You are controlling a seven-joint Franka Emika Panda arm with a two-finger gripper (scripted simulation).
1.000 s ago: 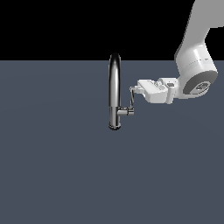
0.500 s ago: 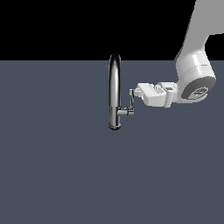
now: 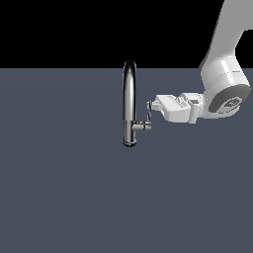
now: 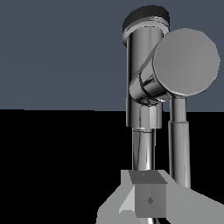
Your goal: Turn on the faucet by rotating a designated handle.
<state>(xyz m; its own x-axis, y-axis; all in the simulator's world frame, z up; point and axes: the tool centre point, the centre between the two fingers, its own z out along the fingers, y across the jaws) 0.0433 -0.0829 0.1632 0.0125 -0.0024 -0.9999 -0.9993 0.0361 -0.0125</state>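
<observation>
Standing just off the gripper (image 3: 151,106), the handle (image 3: 147,117) rises upright.

Flat dark slate-grey floor (image 3: 59,197), 1 upright chrome faucet (image 3: 129,104) directly on it

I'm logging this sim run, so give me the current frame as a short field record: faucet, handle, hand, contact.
faucet: chrome gooseneck, upright on the grey surface
handle: thin lever on a side stub, pointing up, on the exterior view's right
hand: horizontal, tips at the lever's top
contact: touching or nearly; grip state unclear
</observation>
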